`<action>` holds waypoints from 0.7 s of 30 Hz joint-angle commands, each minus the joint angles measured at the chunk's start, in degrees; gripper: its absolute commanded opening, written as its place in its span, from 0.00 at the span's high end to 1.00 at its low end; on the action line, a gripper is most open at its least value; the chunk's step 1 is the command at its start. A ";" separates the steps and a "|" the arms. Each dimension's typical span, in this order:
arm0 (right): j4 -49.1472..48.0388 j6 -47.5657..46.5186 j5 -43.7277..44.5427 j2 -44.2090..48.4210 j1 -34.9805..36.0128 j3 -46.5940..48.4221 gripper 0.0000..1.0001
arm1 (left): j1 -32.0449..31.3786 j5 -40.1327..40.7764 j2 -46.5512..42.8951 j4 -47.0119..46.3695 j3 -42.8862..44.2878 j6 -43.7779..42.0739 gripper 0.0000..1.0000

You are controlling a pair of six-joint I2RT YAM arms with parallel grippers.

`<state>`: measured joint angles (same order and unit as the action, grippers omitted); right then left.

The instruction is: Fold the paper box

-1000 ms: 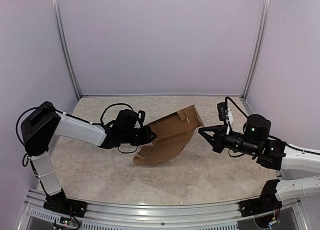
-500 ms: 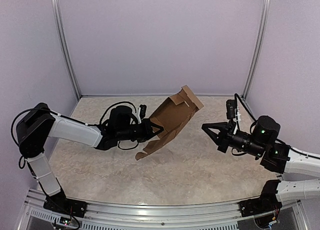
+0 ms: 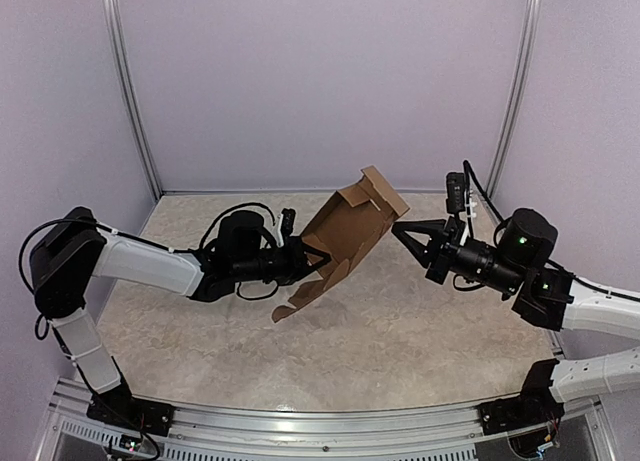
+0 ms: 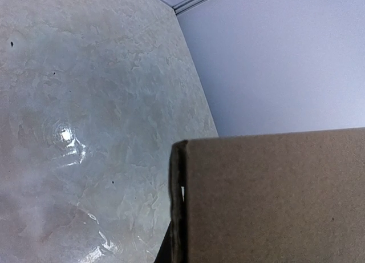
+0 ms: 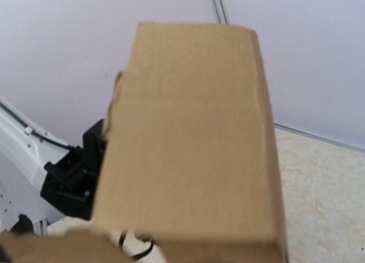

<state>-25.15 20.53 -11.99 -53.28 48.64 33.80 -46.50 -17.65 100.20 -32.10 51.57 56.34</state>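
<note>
Plain brown paper box (image 3: pixel 349 227), mottled beige table (image 3: pixel 400 343), lilac walls (image 3: pixel 320 81)

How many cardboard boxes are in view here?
1. The paper box stands tilted at mid-table, gripped by the left tool; the right tool points at it from the right. No other is visible.

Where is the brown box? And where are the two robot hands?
paper box (image 3: pixel 350 231), top view, its middle panel.
left gripper (image 3: pixel 303 264), top view, fingertips pinching the box's edge.
right gripper (image 3: pixel 399 228), top view, its shut fingertips.
</note>
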 commanded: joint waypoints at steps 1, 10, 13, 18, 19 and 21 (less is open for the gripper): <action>-2.07 -0.81 -1.36 -3.01 0.31 3.55 1.00 | -0.90 0.27 -2.11 1.16 0.31 -1.93 1.00; -0.06 -2.39 -0.93 -8.11 0.73 5.52 1.00 | -1.31 1.37 -3.85 4.17 0.79 -4.44 1.00; 1.49 -3.20 0.38 -8.65 1.02 4.95 1.00 | -1.31 1.85 -4.72 5.89 0.98 -5.65 1.00; 7.43 -5.53 3.34 -8.77 1.60 4.98 1.00 | -1.08 1.71 -5.61 8.71 2.20 -6.86 1.00; 8.95 -6.16 3.86 -8.78 1.70 5.22 1.00 | -1.12 1.66 -5.75 9.23 2.48 -7.09 1.00; 12.08 -7.43 4.96 -8.69 1.93 5.88 1.00 | -1.13 1.72 -5.94 10.69 3.14 -7.91 1.00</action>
<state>-21.85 16.32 -10.20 -61.63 49.80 38.22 -47.37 -15.22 96.79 -23.62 51.94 51.03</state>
